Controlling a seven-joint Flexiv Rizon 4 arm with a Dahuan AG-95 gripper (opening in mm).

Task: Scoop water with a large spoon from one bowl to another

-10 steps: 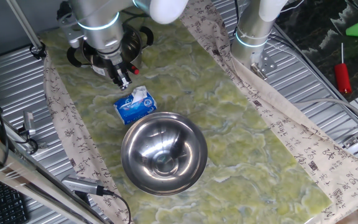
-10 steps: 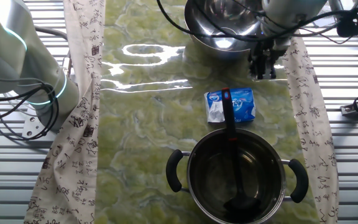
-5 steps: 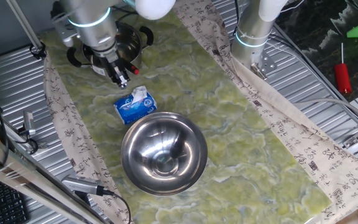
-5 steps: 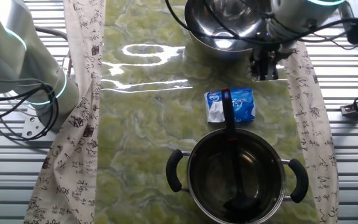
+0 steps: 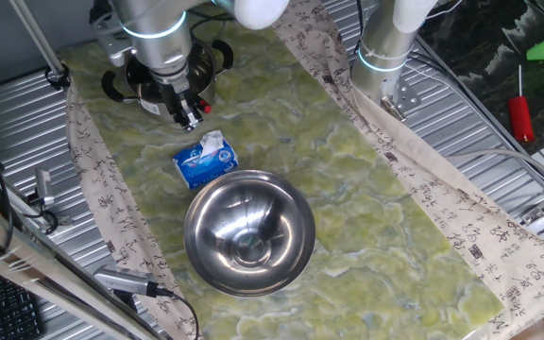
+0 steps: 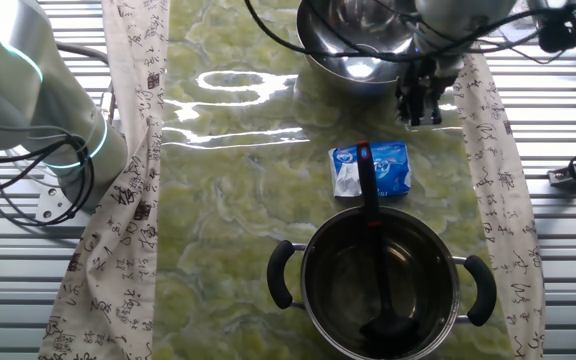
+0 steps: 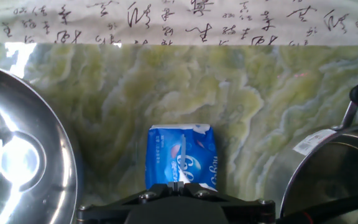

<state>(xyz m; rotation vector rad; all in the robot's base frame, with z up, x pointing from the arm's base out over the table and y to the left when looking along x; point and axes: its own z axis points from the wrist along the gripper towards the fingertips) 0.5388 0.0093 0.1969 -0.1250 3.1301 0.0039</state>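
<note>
The large spoon is dark and slim. Its scoop lies in the steel pot and its handle leans over the rim, with the red end above the blue-and-white tissue pack. The steel bowl stands on the other side of the pack. My gripper is shut and empty. It hangs between bowl and pot, off to the side of the pack, and touches nothing. In the hand view the gripper points down at the pack. No water shows in the bowl.
A green marbled mat covers the table, with printed cloth along its edges. A second arm's base stands at the table's side. The pot is partly hidden behind my arm. Cables and tools lie on the ribbed metal surround.
My gripper shifted a little to one side and back again above the mat, staying shut. The spoon, pot, bowl and tissue pack have not moved.
</note>
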